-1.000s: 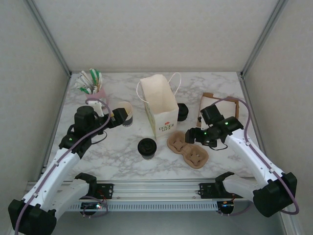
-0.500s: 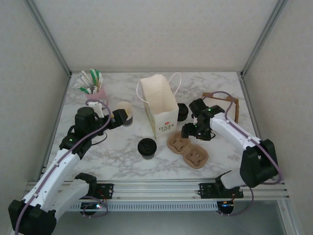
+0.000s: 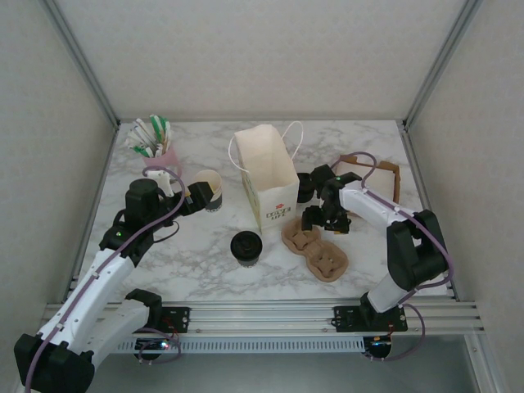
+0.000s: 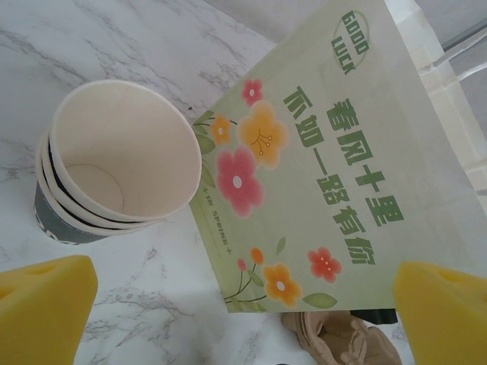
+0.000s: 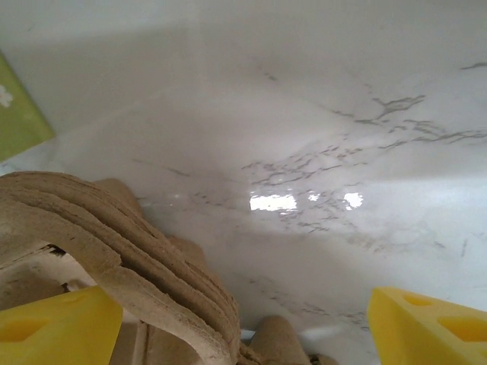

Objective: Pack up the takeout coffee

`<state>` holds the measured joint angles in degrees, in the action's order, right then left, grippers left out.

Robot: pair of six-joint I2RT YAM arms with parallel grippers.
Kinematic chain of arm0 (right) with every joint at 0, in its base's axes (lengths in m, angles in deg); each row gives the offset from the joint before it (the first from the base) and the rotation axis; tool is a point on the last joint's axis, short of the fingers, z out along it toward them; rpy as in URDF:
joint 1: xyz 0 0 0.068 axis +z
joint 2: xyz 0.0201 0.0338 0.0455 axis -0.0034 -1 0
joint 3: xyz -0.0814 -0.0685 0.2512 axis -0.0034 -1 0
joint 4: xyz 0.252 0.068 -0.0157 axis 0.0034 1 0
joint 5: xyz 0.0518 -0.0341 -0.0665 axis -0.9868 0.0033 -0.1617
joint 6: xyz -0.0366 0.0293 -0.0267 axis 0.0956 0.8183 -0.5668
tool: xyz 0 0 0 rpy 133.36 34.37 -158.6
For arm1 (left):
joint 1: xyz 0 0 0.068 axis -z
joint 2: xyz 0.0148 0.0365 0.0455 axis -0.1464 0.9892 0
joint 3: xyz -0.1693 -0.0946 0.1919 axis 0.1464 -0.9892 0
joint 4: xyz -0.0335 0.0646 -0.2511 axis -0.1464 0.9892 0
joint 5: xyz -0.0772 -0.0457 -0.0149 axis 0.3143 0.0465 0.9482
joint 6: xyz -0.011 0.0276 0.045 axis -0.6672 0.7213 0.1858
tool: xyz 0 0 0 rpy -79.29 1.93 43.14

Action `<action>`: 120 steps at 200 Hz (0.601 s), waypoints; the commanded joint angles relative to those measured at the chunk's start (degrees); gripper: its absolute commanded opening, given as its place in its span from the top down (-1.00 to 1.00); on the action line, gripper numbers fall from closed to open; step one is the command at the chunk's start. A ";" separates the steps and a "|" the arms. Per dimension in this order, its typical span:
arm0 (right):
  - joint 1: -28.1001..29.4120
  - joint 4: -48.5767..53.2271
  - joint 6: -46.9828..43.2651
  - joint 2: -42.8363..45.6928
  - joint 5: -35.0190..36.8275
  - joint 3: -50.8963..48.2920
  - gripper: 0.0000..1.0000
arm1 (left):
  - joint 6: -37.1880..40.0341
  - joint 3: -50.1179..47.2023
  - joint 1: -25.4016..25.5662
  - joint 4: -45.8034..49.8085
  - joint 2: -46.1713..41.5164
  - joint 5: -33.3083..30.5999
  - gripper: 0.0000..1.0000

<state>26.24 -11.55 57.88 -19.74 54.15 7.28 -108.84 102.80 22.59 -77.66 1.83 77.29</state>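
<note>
Takeout coffee, a small banded paper cup with a round black plastic lid (image 3: 246, 247): upright on the marble table (image 3: 196, 254), just in front of the tall pale paper bag with cord handles (image 3: 268, 176), not touching it. Left of the bag, left gripper (image 3: 191, 196) spread wide and empty, facing a stack of lidless paper cups (image 3: 210, 189). Right of the bag, right gripper (image 3: 315, 219) released, low over the brown pulp cup carrier (image 3: 318, 252); perhaps brushing its edge, hard to tell.
</note>
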 commanded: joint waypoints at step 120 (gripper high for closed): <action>-9.05 0.04 4.37 16.46 -0.90 -4.46 -0.83 | -3.70 -3.43 1.36 0.29 -9.02 -1.61 -0.99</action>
<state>16.90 -12.30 61.36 -8.49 56.12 3.82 -111.57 100.07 23.51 -78.03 -3.80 77.07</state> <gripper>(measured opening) 0.905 0.995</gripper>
